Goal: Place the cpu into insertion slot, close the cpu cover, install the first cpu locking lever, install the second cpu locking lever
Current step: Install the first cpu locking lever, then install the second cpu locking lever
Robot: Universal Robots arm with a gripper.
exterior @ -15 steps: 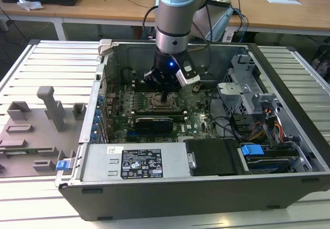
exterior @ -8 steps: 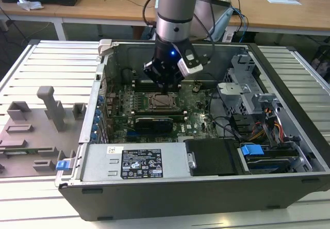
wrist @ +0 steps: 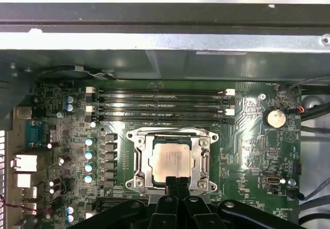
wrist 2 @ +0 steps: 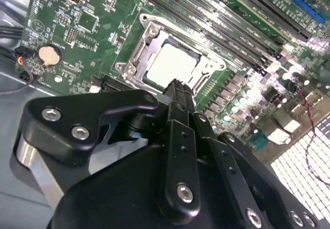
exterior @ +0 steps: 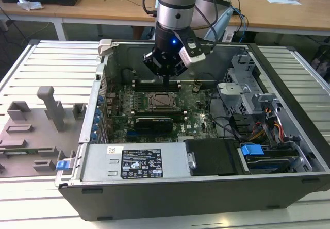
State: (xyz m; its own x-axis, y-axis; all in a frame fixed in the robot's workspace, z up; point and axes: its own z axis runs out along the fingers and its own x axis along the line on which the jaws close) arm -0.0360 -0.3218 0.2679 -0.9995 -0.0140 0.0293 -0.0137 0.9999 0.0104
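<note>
The cpu (wrist: 170, 159) lies flat in the insertion slot (wrist: 135, 180), its pale metal top facing up. Around it, the silvery cpu cover (wrist: 172, 135) lies down on the socket with the chip showing through its window. In the second wrist view the cpu (wrist 2: 172, 64) and the cover (wrist 2: 135, 56) sit just beyond my black fingers. My gripper (wrist: 178, 181) hovers at the socket's edge with its two fingers pressed together and nothing between them. In the exterior view the gripper (exterior: 167, 78) hangs over the motherboard, slightly behind the cpu (exterior: 161, 100).
Long memory slots (wrist: 160, 105) run beside the socket, and a coin battery (wrist: 274, 118) sits on the board. A black graphics card (exterior: 153, 122), a power supply (exterior: 136, 162) and a drive cage (exterior: 247, 92) crowd the open case. Grey fixtures (exterior: 49, 108) stand on the exterior view's left.
</note>
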